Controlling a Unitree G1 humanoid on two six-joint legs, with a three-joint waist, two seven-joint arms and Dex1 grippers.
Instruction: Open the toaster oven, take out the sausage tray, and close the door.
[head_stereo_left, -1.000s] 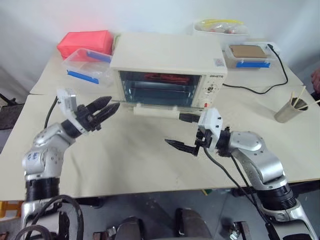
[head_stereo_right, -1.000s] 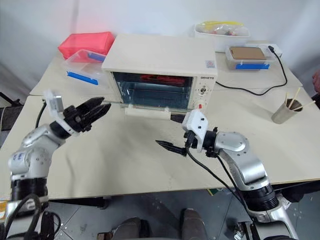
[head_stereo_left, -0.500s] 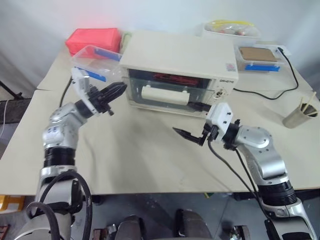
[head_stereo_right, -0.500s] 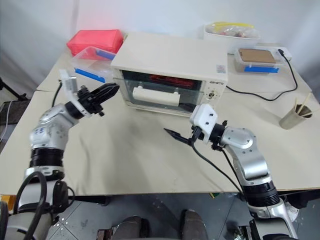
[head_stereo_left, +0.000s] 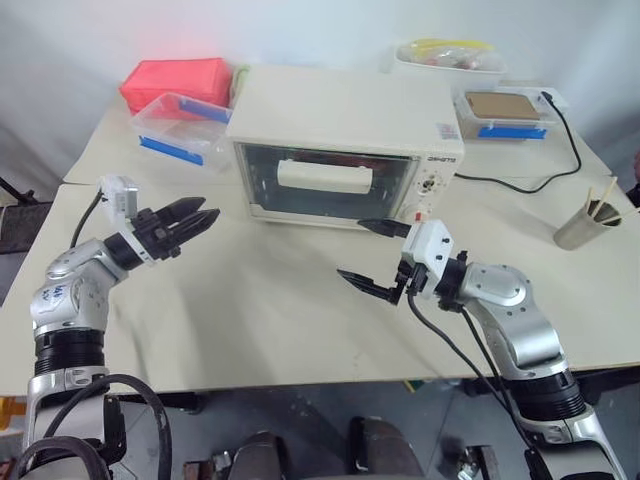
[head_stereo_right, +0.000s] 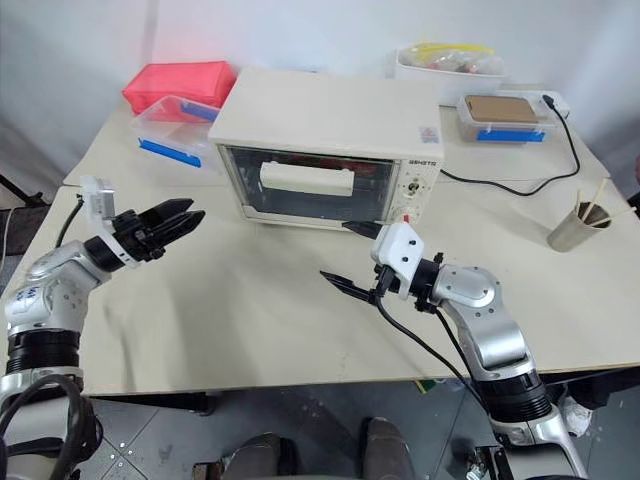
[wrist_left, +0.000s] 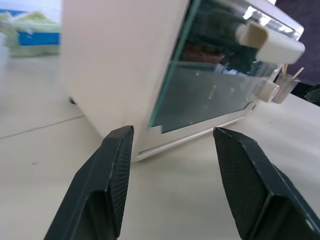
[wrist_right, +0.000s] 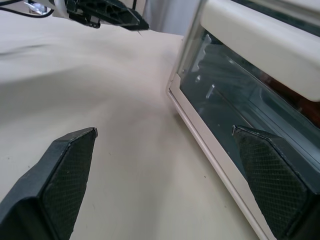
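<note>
With door (head_stereo_left: 326, 182) shut, toaster oven (head_stereo_left: 345, 145) holding something red

You will find the toaster oven (head_stereo_left: 345, 150) at the table's (head_stereo_left: 270, 310) far centre, its door (head_stereo_left: 325, 180) facing you. A plastic box and a red pouch lie to its left. A container (head_stereo_left: 500, 110) sits far right, a cup (head_stereo_left: 583, 222) nearer right.
</note>
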